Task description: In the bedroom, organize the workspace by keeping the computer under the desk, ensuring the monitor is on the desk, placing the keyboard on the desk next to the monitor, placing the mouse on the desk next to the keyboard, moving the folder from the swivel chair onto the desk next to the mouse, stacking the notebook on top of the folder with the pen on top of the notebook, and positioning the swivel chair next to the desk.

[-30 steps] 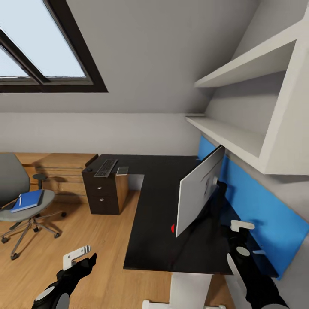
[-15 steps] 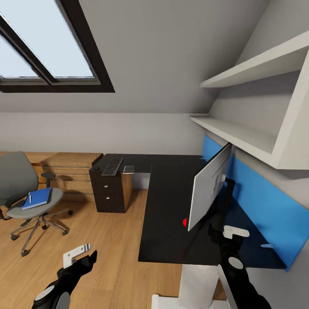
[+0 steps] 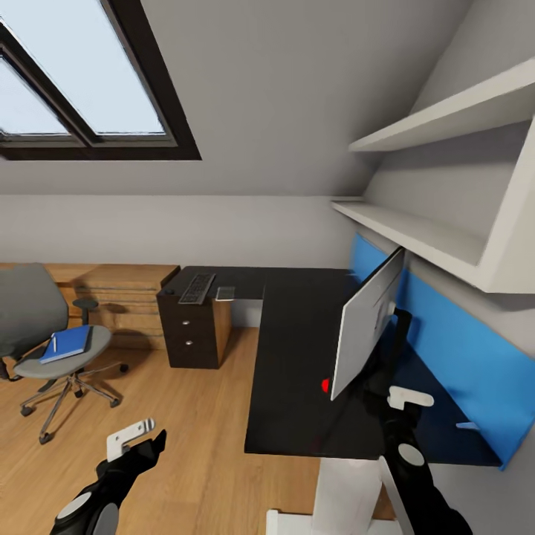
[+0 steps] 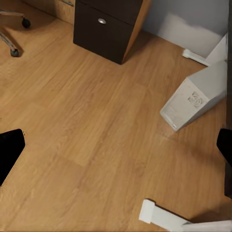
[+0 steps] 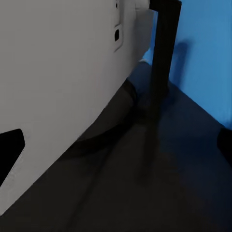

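Observation:
The black L-shaped desk (image 3: pixel 290 357) carries the monitor (image 3: pixel 368 323), whose pale grey back (image 5: pixel 63 72) faces me, with its black stand (image 5: pixel 162 53) before the blue panel. The keyboard (image 3: pixel 197 288) lies on the far wing above the drawer unit. The blue folder (image 3: pixel 67 343) rests on the swivel chair (image 3: pixel 33 312) at left, with a slim white pen (image 3: pixel 54 343) on it. The grey computer (image 4: pixel 193 99) stands on the floor by the white desk legs. My left gripper (image 3: pixel 141 446) (image 4: pixel 116 154) hangs open over the floor. My right gripper (image 3: pixel 397 405) (image 5: pixel 116 150) is open over the desk behind the monitor.
A small flat grey thing (image 3: pixel 225 293) lies beside the keyboard, and a small red thing (image 3: pixel 325 385) sits by the monitor's near corner. White shelves (image 3: pixel 416 238) overhang the desk. A wooden dresser (image 3: pixel 119 297) stands behind the chair. Open plank floor (image 3: pixel 186 401) separates chair and desk.
The whole head view has shifted, so desk, monitor and chair sit further right in the picture: the camera moved. Both grippers stay open and hold nothing.

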Motion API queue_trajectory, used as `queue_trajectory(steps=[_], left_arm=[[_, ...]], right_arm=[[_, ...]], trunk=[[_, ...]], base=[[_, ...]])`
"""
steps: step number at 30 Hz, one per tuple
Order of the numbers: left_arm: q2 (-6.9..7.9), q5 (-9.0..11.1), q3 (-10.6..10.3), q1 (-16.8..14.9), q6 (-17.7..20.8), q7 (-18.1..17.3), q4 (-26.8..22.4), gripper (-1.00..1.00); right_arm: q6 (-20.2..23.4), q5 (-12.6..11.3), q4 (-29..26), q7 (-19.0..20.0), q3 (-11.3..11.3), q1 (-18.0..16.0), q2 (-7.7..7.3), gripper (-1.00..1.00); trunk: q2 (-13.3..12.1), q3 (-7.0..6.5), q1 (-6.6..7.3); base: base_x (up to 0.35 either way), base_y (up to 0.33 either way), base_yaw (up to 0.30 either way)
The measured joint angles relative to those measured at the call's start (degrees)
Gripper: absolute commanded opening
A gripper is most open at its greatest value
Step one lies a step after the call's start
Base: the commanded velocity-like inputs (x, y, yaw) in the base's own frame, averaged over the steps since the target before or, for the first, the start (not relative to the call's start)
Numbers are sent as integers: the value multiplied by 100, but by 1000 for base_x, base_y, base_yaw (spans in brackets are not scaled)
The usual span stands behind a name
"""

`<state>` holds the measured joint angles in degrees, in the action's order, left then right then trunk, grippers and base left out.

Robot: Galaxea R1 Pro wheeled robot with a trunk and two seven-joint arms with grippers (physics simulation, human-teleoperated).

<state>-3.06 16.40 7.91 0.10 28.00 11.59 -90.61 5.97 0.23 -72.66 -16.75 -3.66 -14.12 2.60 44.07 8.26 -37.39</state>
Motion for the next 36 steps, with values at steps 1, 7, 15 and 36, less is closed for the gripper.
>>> queue_trajectory(steps=[1,7,15,36], left_arm=[[0,-2,-2,0,0,0,11,100],[1,-3,-14,0,4,2,83,100],[0,-5,-20,0,8,0,105,100],[1,-4,-29,0,7,7,107,100]], right_arm=[[-32,0,0,0,0,1,0,100],[-409,13,12,-34,7,9,2,100],[-674,24,24,-47,10,24,8,100],[-693,32,32,-47,10,27,1,100]], trunk=[[0,0,1],[1,0,0],[0,0,0],[1,0,2]], base=[[123,281,0],[63,48,0],[7,63,0],[57,146,0]])
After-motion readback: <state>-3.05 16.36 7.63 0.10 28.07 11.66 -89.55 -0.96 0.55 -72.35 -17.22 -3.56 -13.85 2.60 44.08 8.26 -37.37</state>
